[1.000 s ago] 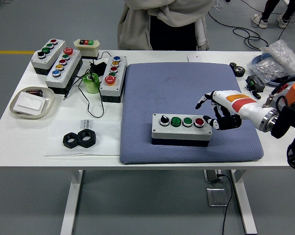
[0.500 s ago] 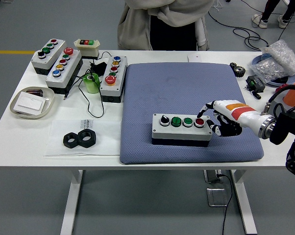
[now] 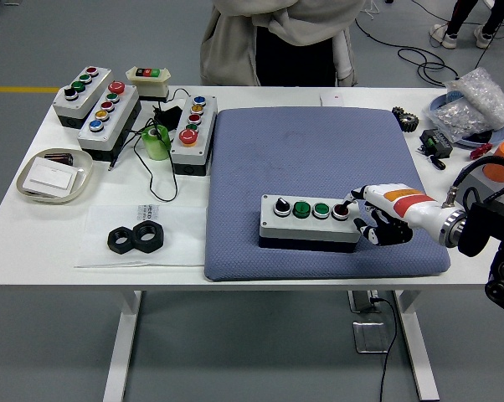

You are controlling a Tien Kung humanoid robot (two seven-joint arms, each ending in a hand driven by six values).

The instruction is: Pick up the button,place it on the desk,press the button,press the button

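The right hand (image 3: 384, 219) has one finger stretched out onto the red button (image 3: 341, 210) of the button box (image 3: 310, 222) on the blue mat (image 3: 319, 155) just left of the fingers (image 3: 378, 234), the others curled under.

Three spare button boxes (image 3: 139, 113), a green tape roll (image 3: 157, 142) and two black nuts (image 3: 136, 238) sit left of the blue mat (image 3: 319, 159).

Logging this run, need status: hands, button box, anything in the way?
Right hand: index fingertip on the red button, other fingers curled. Left hand not in view. Button box flat on the blue mat. Nothing in the way.
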